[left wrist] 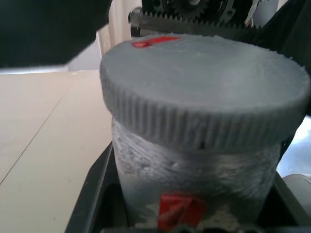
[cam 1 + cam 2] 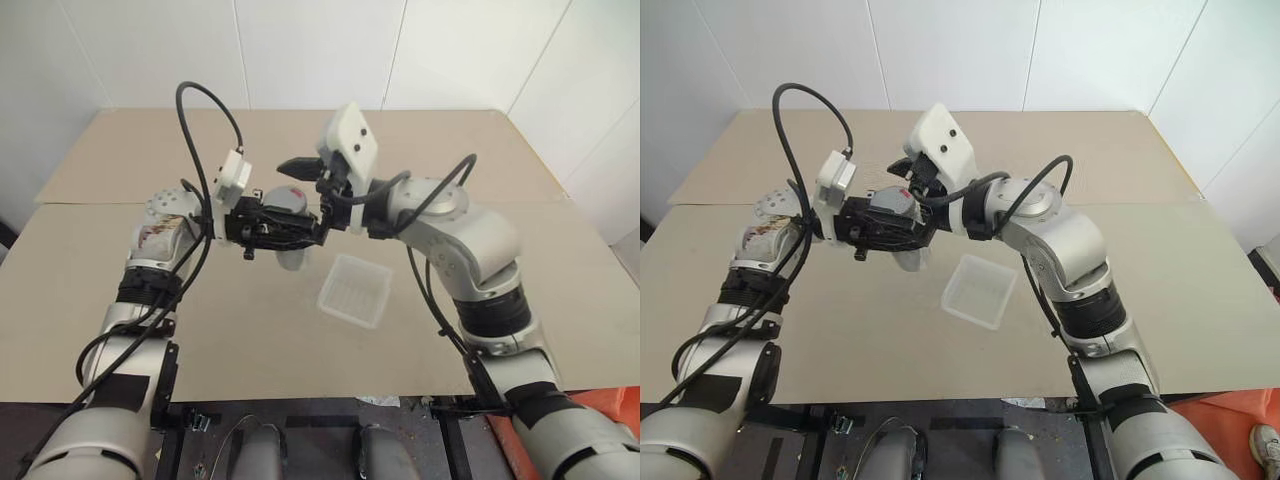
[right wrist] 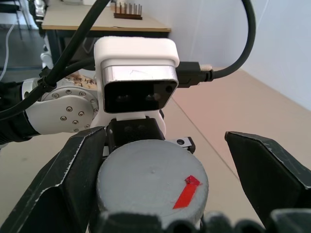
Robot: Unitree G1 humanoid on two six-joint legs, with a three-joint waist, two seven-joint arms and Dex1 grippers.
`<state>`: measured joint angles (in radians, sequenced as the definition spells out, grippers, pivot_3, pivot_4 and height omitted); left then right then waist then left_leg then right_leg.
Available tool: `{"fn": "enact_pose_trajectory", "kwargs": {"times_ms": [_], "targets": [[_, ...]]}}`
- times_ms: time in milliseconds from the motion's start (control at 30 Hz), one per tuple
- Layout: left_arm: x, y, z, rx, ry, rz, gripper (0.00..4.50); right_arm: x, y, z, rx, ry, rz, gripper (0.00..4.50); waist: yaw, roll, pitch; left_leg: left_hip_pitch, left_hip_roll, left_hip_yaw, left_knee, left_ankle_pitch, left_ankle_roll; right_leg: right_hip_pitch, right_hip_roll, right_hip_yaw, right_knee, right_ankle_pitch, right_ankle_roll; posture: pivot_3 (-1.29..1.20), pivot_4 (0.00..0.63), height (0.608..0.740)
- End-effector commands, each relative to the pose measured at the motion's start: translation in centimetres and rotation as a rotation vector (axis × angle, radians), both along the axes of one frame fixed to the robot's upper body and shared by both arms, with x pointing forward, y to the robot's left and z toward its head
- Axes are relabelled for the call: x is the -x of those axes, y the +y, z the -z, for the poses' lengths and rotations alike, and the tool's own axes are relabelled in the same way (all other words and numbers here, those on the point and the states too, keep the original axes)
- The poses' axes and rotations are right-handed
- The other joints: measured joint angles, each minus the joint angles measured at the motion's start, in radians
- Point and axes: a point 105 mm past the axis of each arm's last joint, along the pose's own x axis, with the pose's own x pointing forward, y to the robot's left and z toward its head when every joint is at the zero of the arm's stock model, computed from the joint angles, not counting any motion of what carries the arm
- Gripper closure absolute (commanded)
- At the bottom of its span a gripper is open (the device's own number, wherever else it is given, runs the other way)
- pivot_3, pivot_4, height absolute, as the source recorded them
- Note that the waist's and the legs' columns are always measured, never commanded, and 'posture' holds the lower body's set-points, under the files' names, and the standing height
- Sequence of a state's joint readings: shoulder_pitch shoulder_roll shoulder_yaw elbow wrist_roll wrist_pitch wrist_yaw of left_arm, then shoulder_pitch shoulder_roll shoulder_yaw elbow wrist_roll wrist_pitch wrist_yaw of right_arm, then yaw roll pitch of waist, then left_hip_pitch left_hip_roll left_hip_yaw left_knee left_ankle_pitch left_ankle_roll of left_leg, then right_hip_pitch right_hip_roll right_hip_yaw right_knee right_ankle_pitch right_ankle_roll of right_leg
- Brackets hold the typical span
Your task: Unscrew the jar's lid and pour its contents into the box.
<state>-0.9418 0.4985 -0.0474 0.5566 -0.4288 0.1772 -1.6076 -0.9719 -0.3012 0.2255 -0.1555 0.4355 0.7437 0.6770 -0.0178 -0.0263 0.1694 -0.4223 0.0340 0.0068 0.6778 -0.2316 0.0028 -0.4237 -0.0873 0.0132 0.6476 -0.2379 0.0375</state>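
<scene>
My left gripper (image 2: 288,230) is shut on the grey jar (image 1: 194,174) and holds it upright above the table. A red-and-white label shows low on the jar. The ribbed grey lid (image 3: 153,182) with a red mark sits on the jar, also seen as the lid (image 2: 288,196). My right gripper (image 2: 312,190) reaches in from the right, open, with one black finger (image 3: 68,179) close beside the lid and the other finger (image 3: 272,170) well apart from it. The contents are hidden inside the jar. The translucent white box (image 2: 355,290) lies on the table below and right of the jar.
A beige tabletop (image 2: 250,340) with a seam across it spreads around the box. Its front edge runs near my body. An orange object (image 2: 610,410) sits beyond the table's right front corner. White walls stand behind.
</scene>
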Motion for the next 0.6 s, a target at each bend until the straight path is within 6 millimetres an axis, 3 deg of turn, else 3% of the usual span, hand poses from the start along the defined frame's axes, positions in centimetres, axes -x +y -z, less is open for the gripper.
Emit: {"fn": "enact_pose_trajectory", "kwargs": {"times_ms": [33, 600], "targets": [[0.5, 0.5, -1.2, 0.004, -0.062, 0.006, 2.59, -0.4, -0.6, -1.6, -0.047, -0.045, 0.002, 0.05, 0.0, 0.0, 0.0, 0.0, 0.0, 0.0, 0.0, 0.0, 0.0, 0.0, 0.0, 0.0, 0.0, 0.0, 0.0, 0.0, 0.15, 0.74], [1.4, 2.7, -1.3, -0.019, -0.054, -0.049, 2.59, -1.4, -5.8, -1.5, -0.076, -0.028, 0.042, 0.05, 0.004, 0.0, 0.0, 0.0, 0.0, 0.0, 0.0, 0.0, 0.0, 0.0, -0.001, 0.0, 0.0, 0.0, 0.0, 0.0, 0.15, 0.74]]}}
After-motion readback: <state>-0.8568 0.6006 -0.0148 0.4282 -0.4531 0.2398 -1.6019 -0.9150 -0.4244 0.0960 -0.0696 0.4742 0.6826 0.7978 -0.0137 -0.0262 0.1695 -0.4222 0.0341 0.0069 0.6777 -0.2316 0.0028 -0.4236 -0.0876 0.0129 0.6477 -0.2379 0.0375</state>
